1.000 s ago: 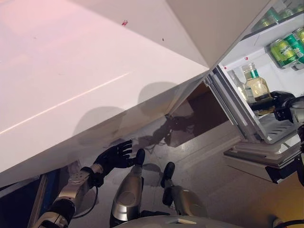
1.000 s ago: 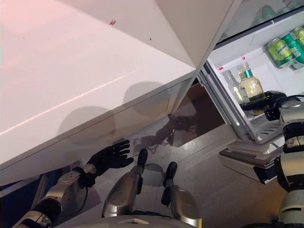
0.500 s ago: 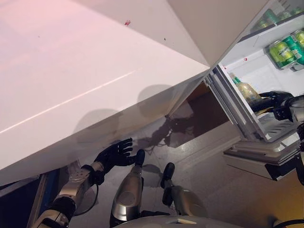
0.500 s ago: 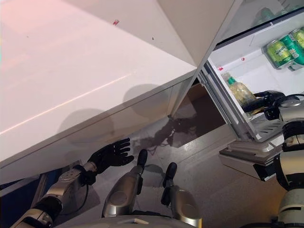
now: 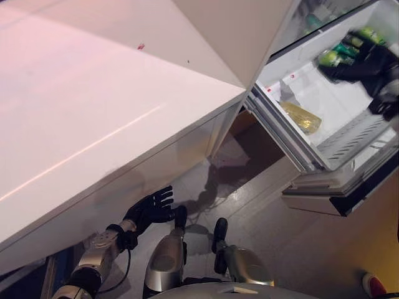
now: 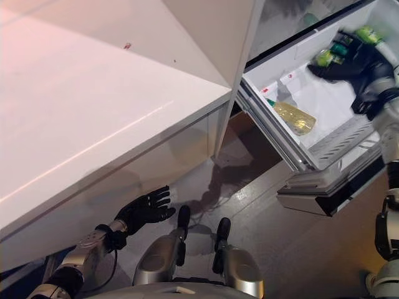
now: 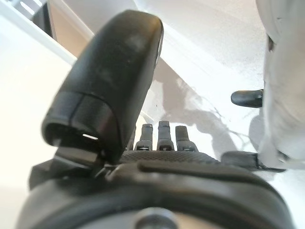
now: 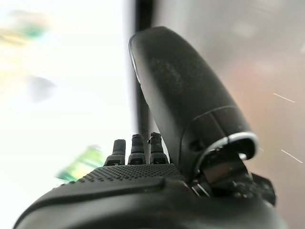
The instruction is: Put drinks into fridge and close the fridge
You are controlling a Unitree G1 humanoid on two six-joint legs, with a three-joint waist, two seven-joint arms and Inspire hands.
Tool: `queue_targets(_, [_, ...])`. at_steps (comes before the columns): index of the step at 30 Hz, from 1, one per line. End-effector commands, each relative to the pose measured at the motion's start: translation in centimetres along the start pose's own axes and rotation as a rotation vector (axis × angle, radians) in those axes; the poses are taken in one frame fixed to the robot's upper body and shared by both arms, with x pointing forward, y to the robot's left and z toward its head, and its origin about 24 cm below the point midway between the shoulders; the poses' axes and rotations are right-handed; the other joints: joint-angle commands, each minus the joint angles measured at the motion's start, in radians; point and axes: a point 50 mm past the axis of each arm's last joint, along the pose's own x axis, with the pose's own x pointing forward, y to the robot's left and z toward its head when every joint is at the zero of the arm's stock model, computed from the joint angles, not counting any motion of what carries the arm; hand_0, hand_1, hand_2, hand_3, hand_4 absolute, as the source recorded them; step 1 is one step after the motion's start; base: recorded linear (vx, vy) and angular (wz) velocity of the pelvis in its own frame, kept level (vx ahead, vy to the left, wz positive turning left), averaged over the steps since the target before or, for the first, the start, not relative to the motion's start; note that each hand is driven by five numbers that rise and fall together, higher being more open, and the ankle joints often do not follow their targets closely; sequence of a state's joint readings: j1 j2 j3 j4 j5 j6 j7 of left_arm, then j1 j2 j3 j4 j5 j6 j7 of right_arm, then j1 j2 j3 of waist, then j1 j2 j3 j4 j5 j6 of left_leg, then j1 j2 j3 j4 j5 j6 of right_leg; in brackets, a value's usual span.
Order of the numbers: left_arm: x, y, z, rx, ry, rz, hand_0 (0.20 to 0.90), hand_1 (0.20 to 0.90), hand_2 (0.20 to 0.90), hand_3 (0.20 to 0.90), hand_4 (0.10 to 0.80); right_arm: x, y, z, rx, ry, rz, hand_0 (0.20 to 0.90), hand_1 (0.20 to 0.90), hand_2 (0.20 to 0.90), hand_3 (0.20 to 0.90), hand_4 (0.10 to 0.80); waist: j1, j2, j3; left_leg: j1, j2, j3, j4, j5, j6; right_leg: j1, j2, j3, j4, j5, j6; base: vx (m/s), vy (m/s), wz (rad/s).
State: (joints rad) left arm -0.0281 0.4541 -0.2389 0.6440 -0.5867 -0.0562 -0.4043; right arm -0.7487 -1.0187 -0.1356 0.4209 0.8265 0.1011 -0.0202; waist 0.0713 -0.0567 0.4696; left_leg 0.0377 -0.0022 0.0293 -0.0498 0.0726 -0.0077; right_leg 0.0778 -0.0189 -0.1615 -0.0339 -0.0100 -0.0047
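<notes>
Now your right hand (image 6: 352,62) has let go, fingers straight and raised by the green cans (image 6: 326,56), and the clear yellowish bottle (image 6: 293,116) lies toppled on the white fridge shelf (image 6: 346,134); left hand (image 6: 144,208) hangs relaxed.
</notes>
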Motion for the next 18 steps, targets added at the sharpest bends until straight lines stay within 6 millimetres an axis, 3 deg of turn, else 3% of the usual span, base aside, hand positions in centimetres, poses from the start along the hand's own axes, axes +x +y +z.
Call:
queue_targets(1, [-1.2,-1.6,-4.8,-0.047,0.085,0.013,0.900,0.900,0.900,0.900,0.800,-2.3,-5.1,2.3,0.138,-0.218,-0.310,0.900,0.900,0.900,0.900,0.800,-0.062,-0.017,-0.305,-0.001,-0.033,0.061,0.083,-0.170,0.037,-0.073,0.014,0.035,0.128,-0.059,0.059,0.088,0.092,-0.25])
queue_targets(10, [-1.3,-1.5,-7.1,-0.055,0.169,0.132,0.900,0.900,0.900,0.900,0.800,-6.4,-8.3,-5.3,0.219,-0.040,-0.570,0.900,0.900,0.900,0.900,0.800,-0.090,0.000,-0.347,0.051,-0.056,0.068,0.172,-0.243,0.066,-0.025,-0.004,0.098,0.177,-0.094,0.052,0.068,0.034,-0.25])
queue_targets(15, [-1.9,-0.8,-8.9,-0.020,0.302,0.213,0.900,0.900,0.900,0.900,0.800,-8.5,-9.2,-8.8,0.291,0.068,-0.669,0.900,0.900,0.900,0.900,0.800,-0.080,-0.008,-0.319,0.021,-0.068,0.055,0.320,-0.323,0.084,-0.032,-0.034,0.088,0.266,-0.135,0.034,0.037,-0.017,-0.11])
queue_targets(18, [-1.9,-0.4,-9.0,-0.004,0.337,0.250,0.900,0.900,0.900,0.900,0.800,-8.9,-9.4,-9.6,0.321,0.094,-0.703,0.900,0.900,0.900,0.900,0.800,-0.071,-0.009,-0.290,-0.022,-0.070,0.046,0.398,-0.359,0.094,-0.060,-0.046,0.073,0.330,-0.163,0.022,-0.062,-0.019,0.04])
